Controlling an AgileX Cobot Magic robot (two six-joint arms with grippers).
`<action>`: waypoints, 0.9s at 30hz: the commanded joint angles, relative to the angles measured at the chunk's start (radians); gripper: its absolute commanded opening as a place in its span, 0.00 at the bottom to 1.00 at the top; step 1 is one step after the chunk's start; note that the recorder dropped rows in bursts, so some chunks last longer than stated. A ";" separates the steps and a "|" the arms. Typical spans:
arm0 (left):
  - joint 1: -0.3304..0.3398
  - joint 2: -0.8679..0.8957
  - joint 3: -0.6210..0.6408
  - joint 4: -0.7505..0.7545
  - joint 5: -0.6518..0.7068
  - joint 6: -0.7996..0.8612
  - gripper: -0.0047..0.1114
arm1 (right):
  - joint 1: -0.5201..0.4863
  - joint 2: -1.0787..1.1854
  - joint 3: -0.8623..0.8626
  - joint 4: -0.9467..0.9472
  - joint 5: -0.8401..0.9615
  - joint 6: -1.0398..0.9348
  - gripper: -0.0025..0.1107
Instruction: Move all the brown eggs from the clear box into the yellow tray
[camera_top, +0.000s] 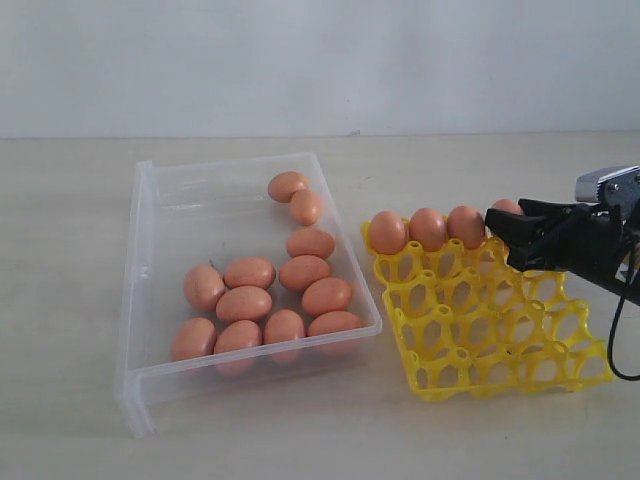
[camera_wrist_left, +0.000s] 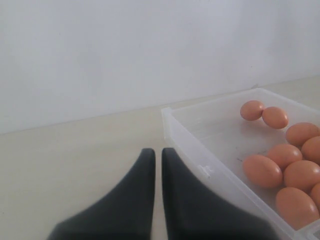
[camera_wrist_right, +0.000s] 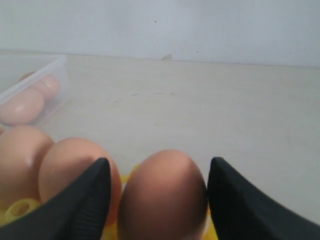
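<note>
Clear box (camera_top: 141, 300) of brown eggs (camera_top: 245, 303), left gripper (camera_wrist_left: 156, 154) jaws closed, right gripper (camera_wrist_right: 159, 161) jaws parted astride egg (camera_wrist_right: 162, 202) in yellow tray (camera_top: 482, 342)

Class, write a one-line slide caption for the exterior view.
Right gripper open around the fourth egg in the yellow tray back row; twelve brown eggs lie in the clear box.

Open for entry: three near rows of empty cups in yellow tray (camera_top: 500, 340), bare far-left floor of clear box (camera_top: 190, 215); blocked: tray's far row by four brown eggs (camera_top: 428, 228), far-right corner by straddling right gripper (camera_wrist_right: 159, 167), box's right side and near end by clustered eggs.
</note>
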 joint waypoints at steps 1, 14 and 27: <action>-0.006 -0.001 0.004 -0.002 -0.003 -0.005 0.07 | 0.000 0.010 0.004 -0.025 0.067 0.002 0.49; -0.006 -0.001 0.004 -0.002 -0.003 -0.005 0.07 | 0.000 0.005 0.004 -0.025 0.040 0.005 0.49; -0.006 -0.001 0.004 -0.002 -0.003 -0.005 0.07 | 0.000 -0.121 0.004 -0.038 0.105 0.055 0.49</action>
